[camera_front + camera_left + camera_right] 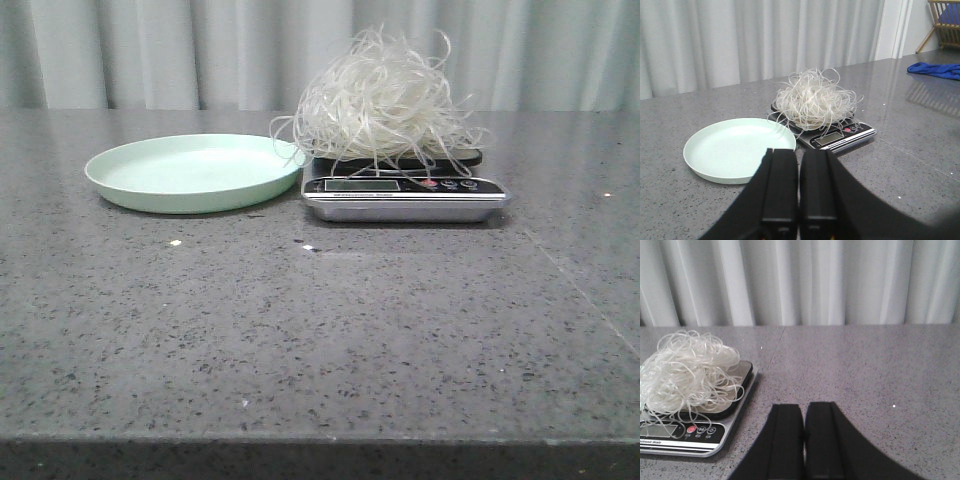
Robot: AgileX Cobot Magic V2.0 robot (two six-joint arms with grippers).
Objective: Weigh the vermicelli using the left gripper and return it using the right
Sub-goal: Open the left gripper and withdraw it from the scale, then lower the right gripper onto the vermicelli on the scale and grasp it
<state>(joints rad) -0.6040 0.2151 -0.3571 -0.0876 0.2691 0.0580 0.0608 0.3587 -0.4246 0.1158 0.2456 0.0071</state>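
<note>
vermicelli (380, 100) on scale (405, 195) | plate (195, 172) left, seemingly touching scale

- We see the vermicelli (382, 98) as thin, see-through, shiny whitish strands.
- The scale (405, 192) under it has a shiny silver metal edge and a glossy black top.
- The plate (195, 172) looks like smooth, matt pale green plastic.
- The table (320, 330) looks like speckled grey stone, smooth with a soft shine.
- The left gripper (799, 200), jaws pressed together, looks like matt black plastic.
- Far past its jaws lies a soft blue cloth (936, 70).

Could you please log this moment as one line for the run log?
vermicelli: on scale | plate: bare | left pincer: shut, holding nothing | right pincer: shut, holding nothing
</note>
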